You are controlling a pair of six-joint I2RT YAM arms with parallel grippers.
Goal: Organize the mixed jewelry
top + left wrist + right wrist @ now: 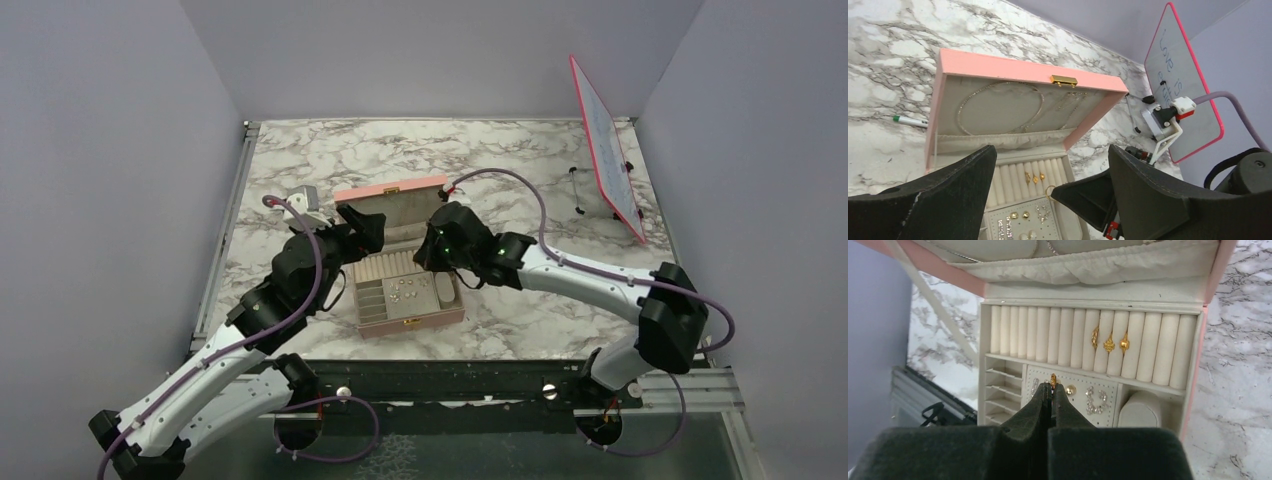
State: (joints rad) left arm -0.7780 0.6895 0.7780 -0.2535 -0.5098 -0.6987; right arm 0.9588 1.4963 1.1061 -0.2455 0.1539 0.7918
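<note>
From above, left gripper [368, 233] and right gripper [430, 262] are crowding the box [410, 326]; left wrist: the former [1052, 156] is gaping empty; right wrist: the latter [1050, 390] is clenching a ring [1053, 378] at six o'clock of the rolls [1048, 335], likely for slotting.

A white surface [450, 150] veined in grey like marble carries three things. An open pink jewellery box [410, 325] stands close to the middle of the near edge. Its lid is raised on the side facing the far edge, and its beige lining shows. A white pen with a green cap [908, 120] lies flat just beside the box's left side, level with the hinge. Near the far right corner, well apart from the box, a pink-framed whiteboard [610, 150] with blue handwriting leans tilted on a thin black wire stand [580, 195]. A metal rail [225, 230] runs along the left edge.
</note>
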